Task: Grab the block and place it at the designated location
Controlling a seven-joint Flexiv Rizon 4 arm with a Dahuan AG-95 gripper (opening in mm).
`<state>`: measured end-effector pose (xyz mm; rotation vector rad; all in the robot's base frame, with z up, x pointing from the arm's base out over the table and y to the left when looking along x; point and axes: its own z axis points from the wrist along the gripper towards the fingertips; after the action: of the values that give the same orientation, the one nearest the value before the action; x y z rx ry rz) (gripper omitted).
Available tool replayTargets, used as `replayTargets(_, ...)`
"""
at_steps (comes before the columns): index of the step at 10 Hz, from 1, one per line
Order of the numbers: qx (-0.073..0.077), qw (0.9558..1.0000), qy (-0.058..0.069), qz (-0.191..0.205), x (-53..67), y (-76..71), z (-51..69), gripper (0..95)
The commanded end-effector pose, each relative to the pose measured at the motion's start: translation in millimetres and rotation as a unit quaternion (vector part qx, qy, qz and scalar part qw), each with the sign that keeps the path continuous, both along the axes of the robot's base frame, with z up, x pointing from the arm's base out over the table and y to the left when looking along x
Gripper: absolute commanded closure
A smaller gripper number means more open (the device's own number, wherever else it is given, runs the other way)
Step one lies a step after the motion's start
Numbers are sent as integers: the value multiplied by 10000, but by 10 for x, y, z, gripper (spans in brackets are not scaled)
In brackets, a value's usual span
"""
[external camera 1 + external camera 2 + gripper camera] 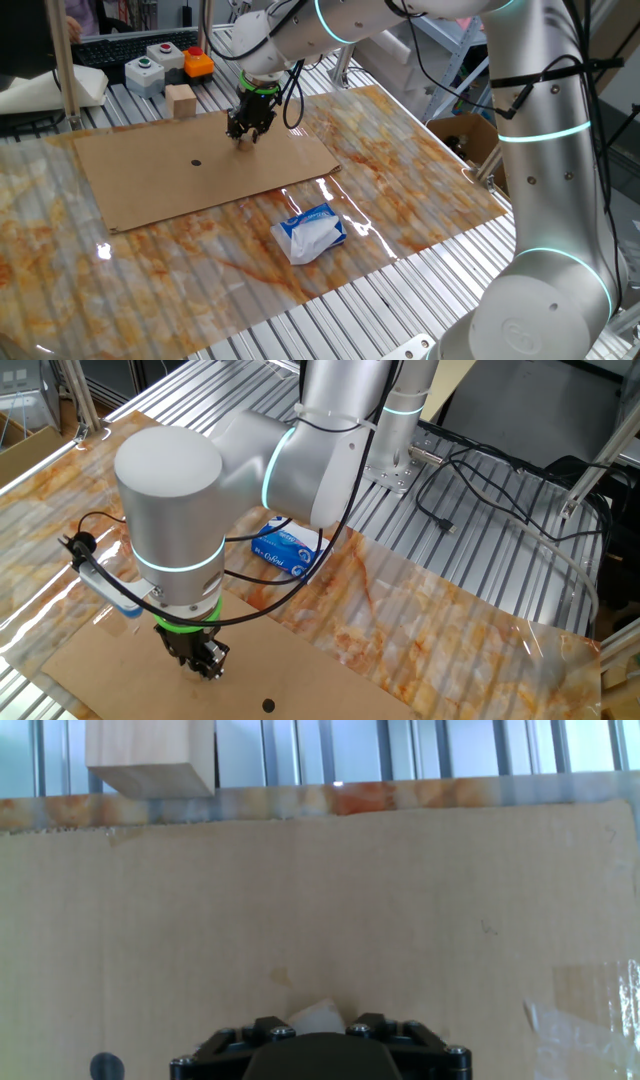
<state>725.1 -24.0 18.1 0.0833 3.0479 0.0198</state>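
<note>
Where the hand view begins, at its bottom edge, the jaws stand close together with a pale corner of the block [318,1013] showing between them. They appear clenched on it, though most of the cube is hidden by the black finger housing. In one fixed view the same small tan shape [243,140] sits at the fingertips, on or just above the cardboard sheet [290,165]; contact with the sheet cannot be told.

The designated location [106,1067] is a black dot at about 8 o'clock from the jaws in the hand view, near them. In one fixed view the dot [195,162] again lies at about 8 o'clock, and in the other fixed view [268,706] at about 4 o'clock. The coming move likely turns on this offset: a short sideways carry across bare cardboard. Being a cube, the block has no long axis to align.

Farther off, at 11 o'clock in the hand view, the larger wooden block [150,758] rests just past the cardboard's far edge. A blue tissue pack [310,232] lies apart on the marbled surface [420,190].
</note>
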Motion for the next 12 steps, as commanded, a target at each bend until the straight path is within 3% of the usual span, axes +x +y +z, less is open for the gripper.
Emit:
replayTargets(1,-2,10000,-2,21,-10,-2,-2,950)
replayTargets(8,15,10000,-32,6,-24,50,30,950)
replayTargets(12,37,10000,-6,-4,-53,152,75,950)
